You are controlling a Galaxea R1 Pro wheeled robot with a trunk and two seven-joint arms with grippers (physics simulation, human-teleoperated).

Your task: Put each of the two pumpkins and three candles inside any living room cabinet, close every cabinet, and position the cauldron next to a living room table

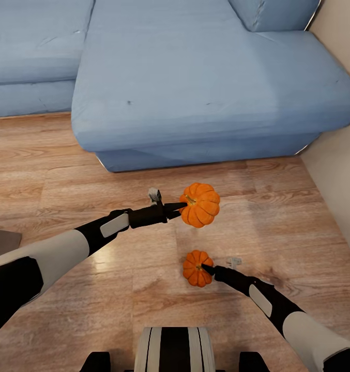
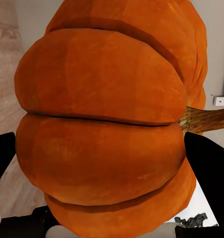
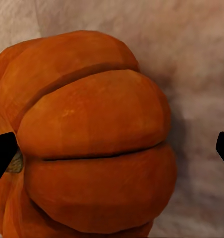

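Blue sofa (image 1: 195,77), wood floor (image 1: 66,170), beige wall (image 1: 340,170).

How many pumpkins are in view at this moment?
2. One pumpkin sits at the left end effector, nearer the sofa; the other pumpkin lies on the floor at the right end effector.

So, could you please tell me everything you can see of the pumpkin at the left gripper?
The pumpkin is bright orange, round and deeply ribbed, with a short brown stem pointing sideways, so it lies tilted. It sits at the tips of the left gripper, whose dark fingers flank it on both sides in the left wrist view. It shows in front of the blue sofa, over the wooden floor.
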